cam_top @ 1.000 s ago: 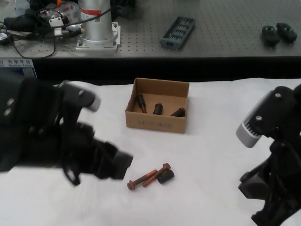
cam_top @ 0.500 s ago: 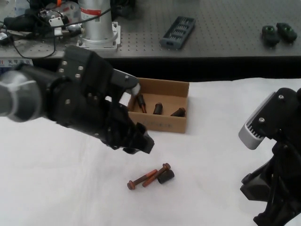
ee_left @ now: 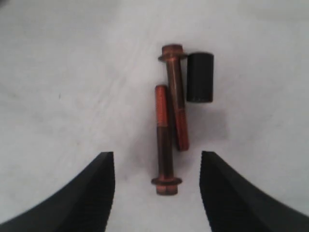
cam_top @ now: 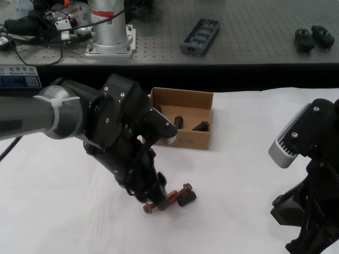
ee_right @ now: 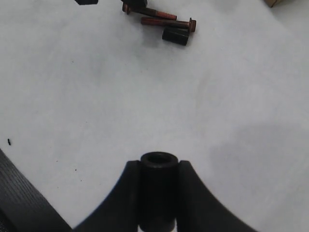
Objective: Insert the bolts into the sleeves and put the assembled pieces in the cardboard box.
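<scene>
High view: the left end effector (cam_top: 152, 200) hangs over two bolts (cam_top: 170, 198) on the table (cam_top: 238, 174), cardboard box (cam_top: 183, 140) beyond it. Left wrist view: its fingers (ee_left: 96, 203) gape, one bolt's head between them, a loose sleeve (ee_left: 200, 77) ahead. Right wrist view: the right end effector (ee_right: 158, 166) clamps a second sleeve (ee_right: 158, 193).

Two copper-coloured metal bolts (ee_left: 176, 96) lie side by side on the white cloth (cam_top: 238, 180), a short black cylindrical sleeve (ee_left: 200, 77) beside one's head, the brown cardboard box (cam_top: 180, 140) behind them.
</scene>
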{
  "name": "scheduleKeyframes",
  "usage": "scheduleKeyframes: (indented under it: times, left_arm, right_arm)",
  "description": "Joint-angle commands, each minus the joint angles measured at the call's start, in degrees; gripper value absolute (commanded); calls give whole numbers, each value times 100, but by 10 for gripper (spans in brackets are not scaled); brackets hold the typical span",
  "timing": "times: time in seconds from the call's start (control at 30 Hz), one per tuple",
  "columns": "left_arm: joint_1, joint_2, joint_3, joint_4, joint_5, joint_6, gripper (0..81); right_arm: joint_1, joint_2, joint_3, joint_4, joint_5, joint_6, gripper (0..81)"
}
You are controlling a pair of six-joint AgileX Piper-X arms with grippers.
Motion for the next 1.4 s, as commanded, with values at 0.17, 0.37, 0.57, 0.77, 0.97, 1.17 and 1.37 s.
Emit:
scheduleKeyframes:
  times: [0.17,0.37,0.57,0.77,0.97,1.17,1.37]
  left_arm:
    - [-18,19,-73,52,-210,564,393]
    - [-18,122,-73,65,-28,608,393]
    - [-18,357,-73,65,-61,625,393]
    - [-18,481,-73,14,19,625,393]
    - [-18,521,-73,-100,71,625,393]
    - [-18,521,-73,-128,101,625,393]
    - [-18,558,-73,-353,242,625,384]
  right_arm:
    - [1,-60,-2,-40,-83,-24,19]
    - [1,-60,-2,-40,-83,-24,19]
    - [1,-60,-2,-40,-83,-24,19]
    - [1,-60,-2,-40,-83,-24,19]
    - [1,-60,-2,-40,-83,-24,19]
    - [1,-60,-2,-40,-83,-24,19]
    - [1,-60,-2,-40,-83,-24,19]
